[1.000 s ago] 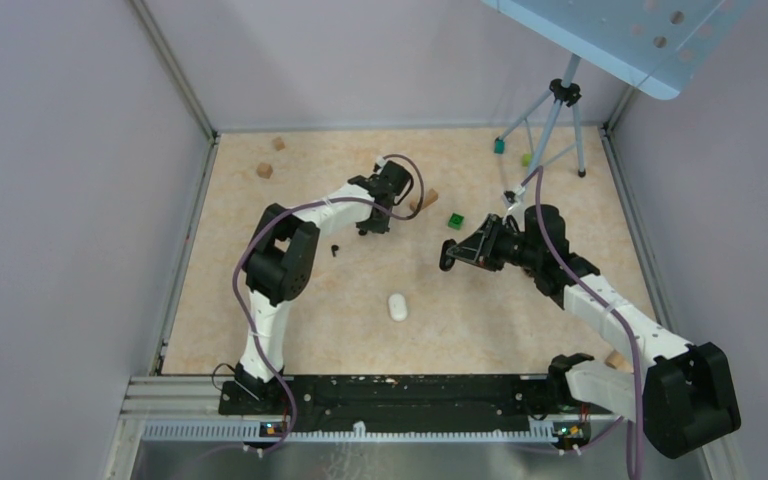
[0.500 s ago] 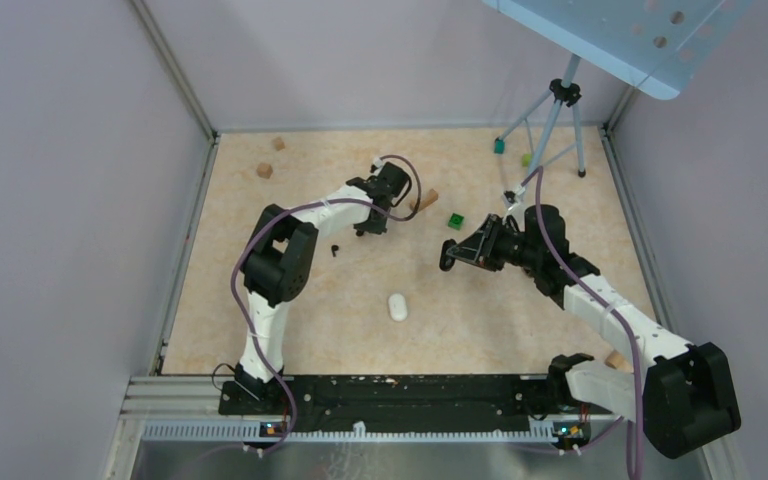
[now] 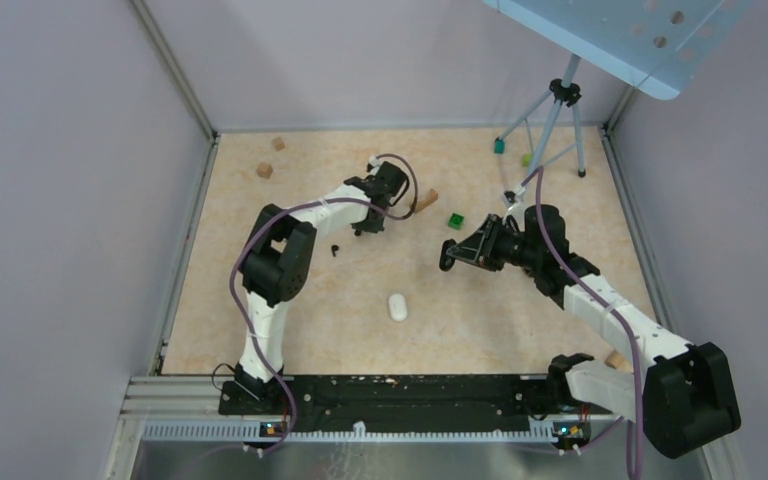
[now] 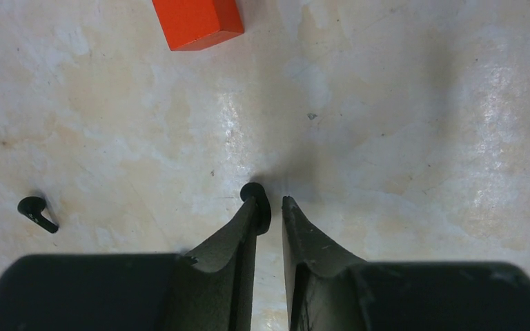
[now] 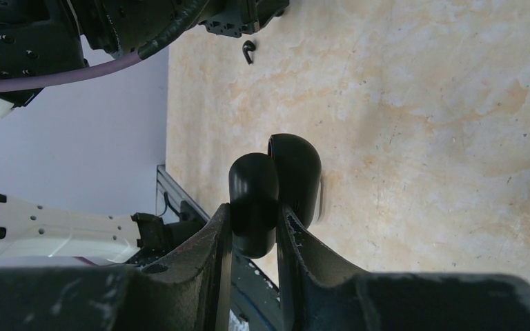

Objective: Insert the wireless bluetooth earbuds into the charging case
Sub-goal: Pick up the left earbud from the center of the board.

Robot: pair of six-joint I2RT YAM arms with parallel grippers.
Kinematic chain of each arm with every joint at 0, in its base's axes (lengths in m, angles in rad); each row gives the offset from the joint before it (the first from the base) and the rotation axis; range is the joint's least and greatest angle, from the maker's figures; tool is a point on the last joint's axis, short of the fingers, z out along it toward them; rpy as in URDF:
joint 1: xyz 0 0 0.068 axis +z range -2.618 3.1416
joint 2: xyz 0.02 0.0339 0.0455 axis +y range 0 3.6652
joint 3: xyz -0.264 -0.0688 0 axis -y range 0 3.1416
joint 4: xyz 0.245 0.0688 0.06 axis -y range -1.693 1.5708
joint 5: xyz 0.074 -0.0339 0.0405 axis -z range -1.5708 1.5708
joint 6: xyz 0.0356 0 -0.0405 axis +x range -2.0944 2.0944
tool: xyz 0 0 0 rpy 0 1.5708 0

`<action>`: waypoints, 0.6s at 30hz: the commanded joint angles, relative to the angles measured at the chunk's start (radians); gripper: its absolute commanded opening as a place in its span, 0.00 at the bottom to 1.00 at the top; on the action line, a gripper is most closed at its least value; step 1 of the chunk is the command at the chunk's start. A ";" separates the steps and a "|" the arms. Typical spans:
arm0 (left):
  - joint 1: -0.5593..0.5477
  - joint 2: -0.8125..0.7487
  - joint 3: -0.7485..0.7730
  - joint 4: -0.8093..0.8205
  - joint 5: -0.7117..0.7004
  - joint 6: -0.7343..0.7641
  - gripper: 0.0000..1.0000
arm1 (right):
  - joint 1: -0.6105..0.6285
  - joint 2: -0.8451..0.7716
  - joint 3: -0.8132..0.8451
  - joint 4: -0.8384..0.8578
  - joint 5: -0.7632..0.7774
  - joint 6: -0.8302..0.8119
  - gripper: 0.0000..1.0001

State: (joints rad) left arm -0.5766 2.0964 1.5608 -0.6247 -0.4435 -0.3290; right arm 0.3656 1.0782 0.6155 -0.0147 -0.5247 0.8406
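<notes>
The black charging case (image 5: 254,207) is pinched between my right gripper's fingers (image 5: 255,217), its open lid (image 5: 297,176) beside it. The case hangs over the middle of the table (image 3: 447,257). My left gripper (image 4: 270,203) points down at the floor with its jaws a narrow gap apart. One black earbud (image 4: 259,203) lies against the inner tip of its left finger, with a sliver of daylight to the right finger. A second black earbud (image 4: 36,212) lies loose on the floor to the left, also seen as the earbud (image 3: 335,250) from above.
An orange block (image 4: 197,21) lies just beyond the left gripper. A green cube (image 3: 456,221), a white oval object (image 3: 397,306), small wooden blocks (image 3: 264,170) and a tripod (image 3: 552,120) stand around. Walls close the sides.
My left gripper's jaws have narrowed, and its wrist has shifted slightly back and left. The right arm with the case has not moved.
</notes>
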 commanded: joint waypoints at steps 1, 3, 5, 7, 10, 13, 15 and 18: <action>0.010 -0.070 -0.013 -0.008 -0.004 -0.021 0.24 | 0.001 0.005 0.007 0.054 -0.010 0.012 0.00; 0.011 -0.073 -0.011 -0.008 -0.009 -0.019 0.22 | 0.002 0.002 0.007 0.054 -0.009 0.013 0.00; 0.012 -0.073 -0.014 -0.013 -0.016 -0.018 0.20 | 0.001 -0.001 0.008 0.052 -0.005 0.014 0.00; 0.016 -0.076 -0.019 -0.015 -0.018 -0.018 0.18 | 0.002 -0.001 0.007 0.050 -0.004 0.012 0.00; 0.019 -0.086 -0.034 -0.011 -0.021 -0.018 0.17 | 0.002 -0.004 0.006 0.048 -0.005 0.012 0.00; 0.021 -0.095 -0.045 -0.006 -0.021 -0.017 0.10 | 0.001 -0.007 0.002 0.048 -0.001 0.015 0.00; 0.021 -0.101 -0.041 -0.011 -0.011 -0.012 0.01 | 0.002 -0.008 0.003 0.047 0.000 0.014 0.00; 0.021 -0.138 -0.033 -0.024 0.015 -0.011 0.00 | 0.001 -0.011 0.004 0.042 -0.001 0.009 0.00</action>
State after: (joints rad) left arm -0.5579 2.0586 1.5257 -0.6388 -0.4419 -0.3389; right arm 0.3656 1.0813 0.6151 -0.0082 -0.5243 0.8494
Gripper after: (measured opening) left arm 0.013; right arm 0.241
